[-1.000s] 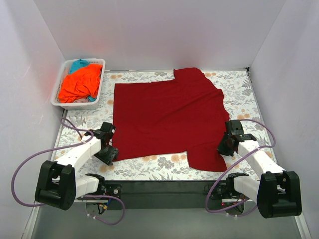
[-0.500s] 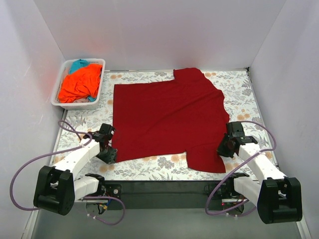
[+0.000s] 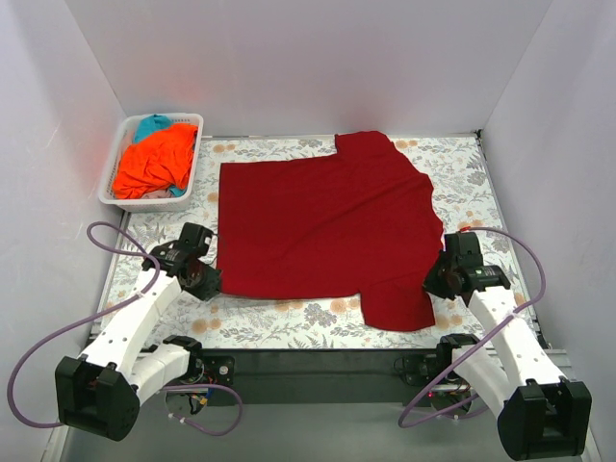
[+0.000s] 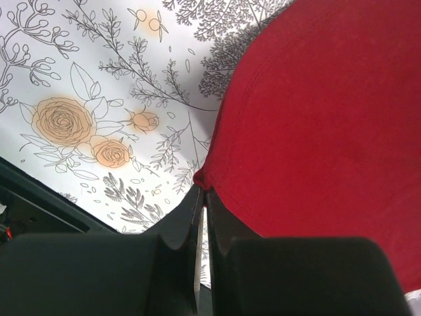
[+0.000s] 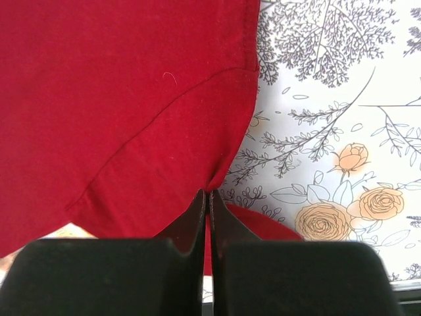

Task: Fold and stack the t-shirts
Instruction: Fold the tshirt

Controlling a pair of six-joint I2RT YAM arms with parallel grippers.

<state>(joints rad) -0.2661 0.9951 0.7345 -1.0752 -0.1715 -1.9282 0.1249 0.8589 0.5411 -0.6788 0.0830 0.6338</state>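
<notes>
Inside both clamped jaws lies red t-shirt [image 3: 322,226] edge.

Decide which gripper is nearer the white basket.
Left. The left gripper grips the dark red t-shirt just short of the basket; the right gripper grips it at the opposite side.

The left arm [image 3: 135,313] I drive is made of chunky white tubes with big black blocks at the bends. The right arm [image 3: 515,337] looks just the same. A long purple cable [image 3: 58,334] loops off the left one, and another purple cable [image 3: 540,281] loops off the right one. The left gripper [image 3: 207,286] and the right gripper [image 3: 433,286] are black. Up close, the fingers [image 4: 181,227] are flat, black and pointy, like a bird's beak. Both arms are fixed to one black plate [image 3: 308,371].
</notes>
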